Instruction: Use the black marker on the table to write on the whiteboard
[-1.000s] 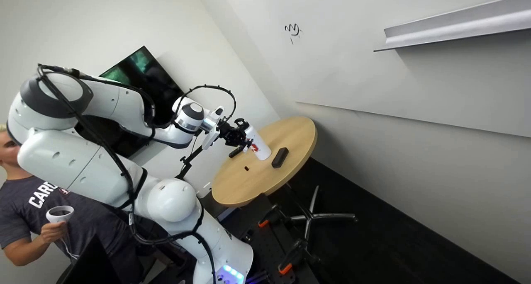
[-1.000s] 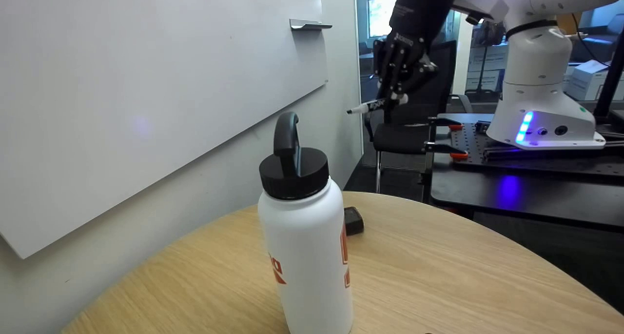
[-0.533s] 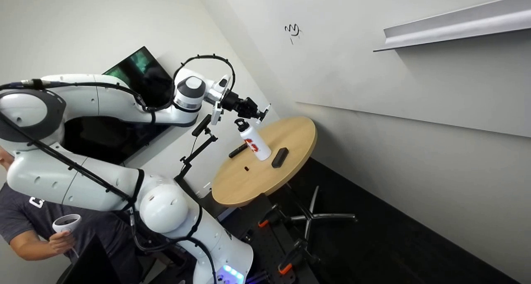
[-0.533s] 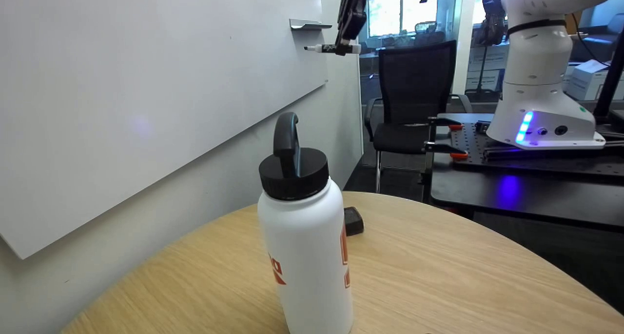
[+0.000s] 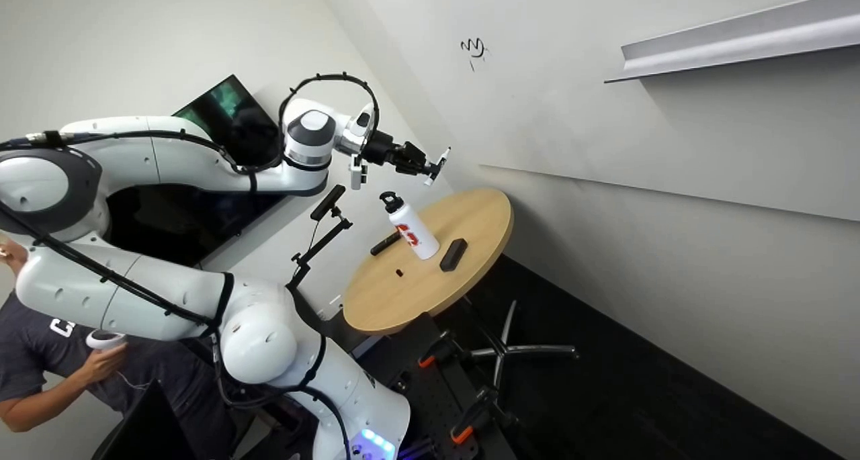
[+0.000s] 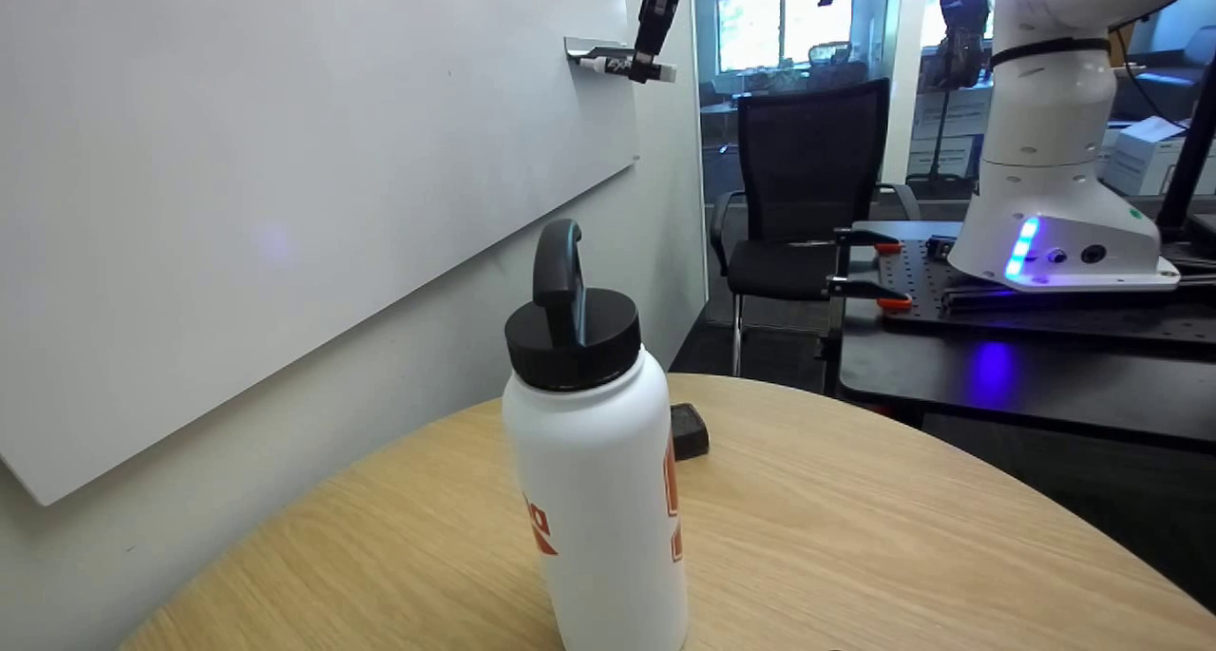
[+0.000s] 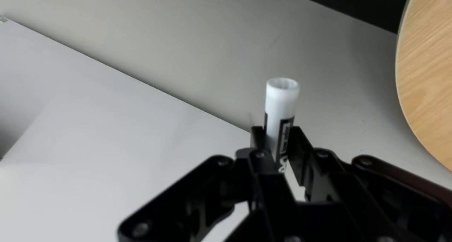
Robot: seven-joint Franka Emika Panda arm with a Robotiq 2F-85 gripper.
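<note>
Gripper (image 7: 277, 134) nearly closed, pinching dry-erase marker (image 7: 281, 98) higher than edge of round table (image 5: 423, 287). Pickup done; writing on whiteboard (image 6: 285, 195) seems ahead.

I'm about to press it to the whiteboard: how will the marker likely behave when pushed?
The marker may pivot or slide, since the gripper pinches it partway along and both ends jut free. Its straight, tube-like shape suggests it should stay stiff. Slender beside the gripper, it is probably light.
</note>
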